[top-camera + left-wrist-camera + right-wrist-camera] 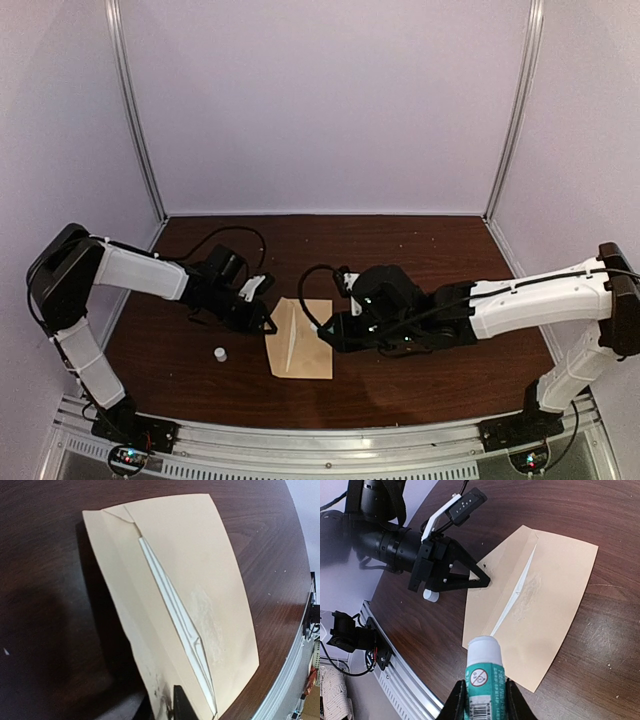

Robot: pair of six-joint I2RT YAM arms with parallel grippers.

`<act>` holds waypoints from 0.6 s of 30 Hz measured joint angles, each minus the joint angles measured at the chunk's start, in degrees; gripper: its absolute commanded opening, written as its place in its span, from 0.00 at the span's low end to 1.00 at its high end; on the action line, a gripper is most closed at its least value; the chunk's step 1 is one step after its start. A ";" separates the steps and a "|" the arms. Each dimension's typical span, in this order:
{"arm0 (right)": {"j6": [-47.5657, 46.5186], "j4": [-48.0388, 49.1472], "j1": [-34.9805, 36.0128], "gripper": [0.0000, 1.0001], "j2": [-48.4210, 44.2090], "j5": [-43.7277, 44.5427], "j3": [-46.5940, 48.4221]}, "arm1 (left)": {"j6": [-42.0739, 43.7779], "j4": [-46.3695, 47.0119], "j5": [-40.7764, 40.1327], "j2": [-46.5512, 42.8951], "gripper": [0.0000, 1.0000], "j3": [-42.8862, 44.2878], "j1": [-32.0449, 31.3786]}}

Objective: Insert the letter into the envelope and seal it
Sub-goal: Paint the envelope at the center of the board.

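Note:
The tan envelope [302, 340] lies flat on the dark wood table between the two arms, its flap [125, 595] raised along the left side. The white letter [170, 600] shows as a thin strip in the envelope's mouth [517, 592]. A glue smear [207, 615] marks the envelope's body beside the opening. My left gripper [485, 580] meets the flap's edge with its jaws closing on it; one dark finger [181, 705] shows over the paper. My right gripper [484, 705] is shut on an uncapped green glue stick [484, 675], held well above the envelope's right edge.
The glue stick's white cap [220, 353] stands on the table left of the envelope, close under the left arm [395, 550]. A metal rail [320, 440] runs along the near table edge, close to the envelope. Pale walls enclose the back and sides.

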 measured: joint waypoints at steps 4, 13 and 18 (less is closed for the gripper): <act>0.50 -1.64 -0.39 0.00 1.55 -1.22 0.28 | 1.84 0.68 2.16 1.84 0.00 1.49 0.00; 0.74 -5.86 -1.81 0.00 3.19 -3.30 1.07 | 5.51 -1.18 5.57 3.08 0.00 3.39 -2.08; 1.16 -7.43 -2.49 0.00 5.35 -5.27 1.42 | 7.58 -2.80 5.55 4.61 0.00 5.64 -6.95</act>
